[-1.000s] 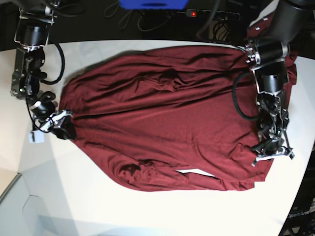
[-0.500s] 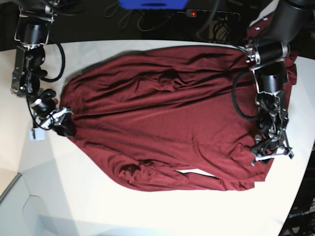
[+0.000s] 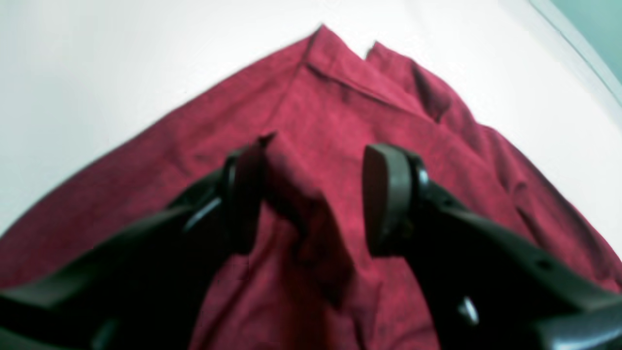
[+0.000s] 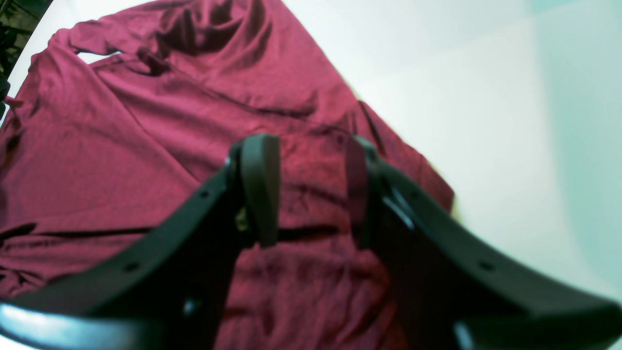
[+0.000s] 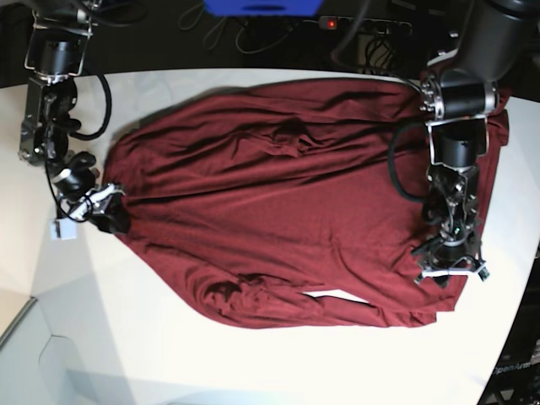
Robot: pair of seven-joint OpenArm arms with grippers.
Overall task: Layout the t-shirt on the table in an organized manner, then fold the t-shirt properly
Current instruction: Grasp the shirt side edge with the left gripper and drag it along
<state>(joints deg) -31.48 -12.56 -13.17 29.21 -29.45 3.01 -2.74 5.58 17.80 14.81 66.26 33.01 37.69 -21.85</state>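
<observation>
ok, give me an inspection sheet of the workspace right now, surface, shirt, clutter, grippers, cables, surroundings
Surface: white table, bare around the cloth.
Job's things: maroon shirt spread out, wrinkled, one edge bunched.
Clutter: none.
Grippers: left gripper open over a raised fold, cloth against one finger; right gripper open above the shirt.
Cables: black cables on the arms.
Surroundings: power strip, blue box behind the table.

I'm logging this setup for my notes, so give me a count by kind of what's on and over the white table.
Dark maroon long-sleeved knit t-shirt: 1
Black robot gripper: 2 (left gripper, right gripper)
White tabletop with curved edge: 1
Total: 4
</observation>
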